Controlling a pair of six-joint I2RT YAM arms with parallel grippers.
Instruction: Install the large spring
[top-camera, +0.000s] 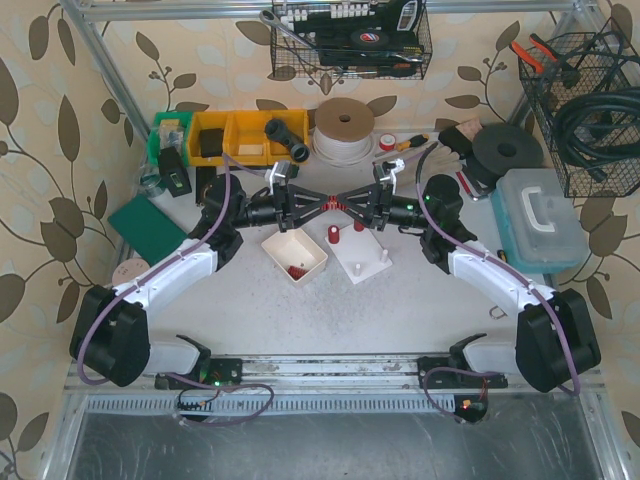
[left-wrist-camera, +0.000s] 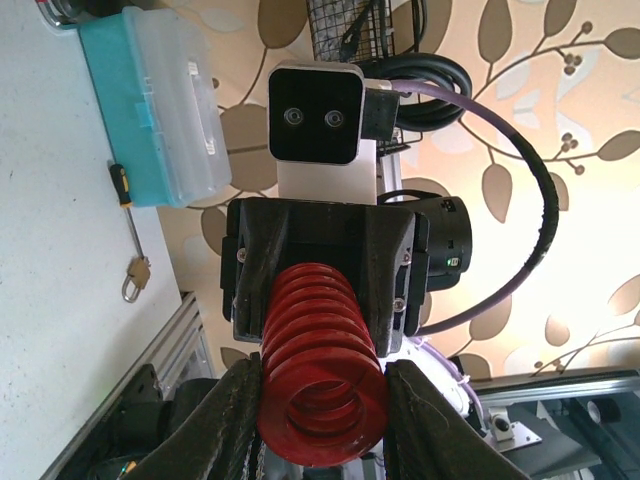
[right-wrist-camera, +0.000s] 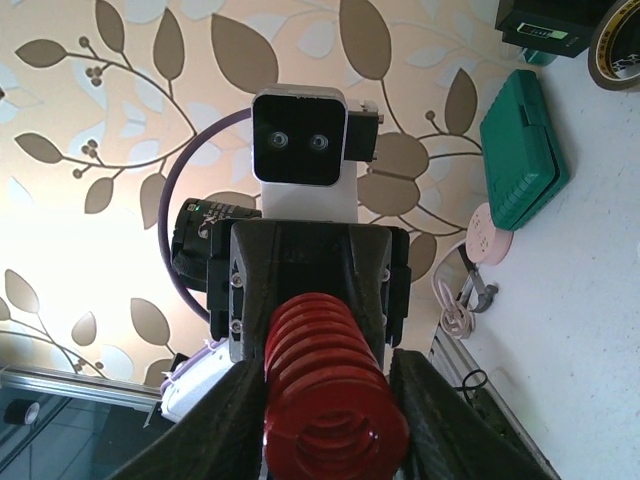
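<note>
The large red spring (top-camera: 334, 203) hangs level in the air between both grippers, above the table's middle. My left gripper (top-camera: 318, 201) is shut on its left end and my right gripper (top-camera: 351, 204) on its right end. In the left wrist view the spring (left-wrist-camera: 320, 360) fills the gap between my fingers (left-wrist-camera: 230, 420), with the right gripper's black fingers clamped on its far end. The right wrist view shows the same spring (right-wrist-camera: 330, 390) from the other end. Below stands a white mounting plate (top-camera: 358, 262) with two red springs and two bare white posts.
A white tray (top-camera: 283, 246) holding small red parts sits left of the plate. A teal box (top-camera: 540, 215) is at the right and a green case (top-camera: 148, 222) at the left. Yellow bins (top-camera: 245, 135) and a tape roll (top-camera: 345, 128) stand at the back.
</note>
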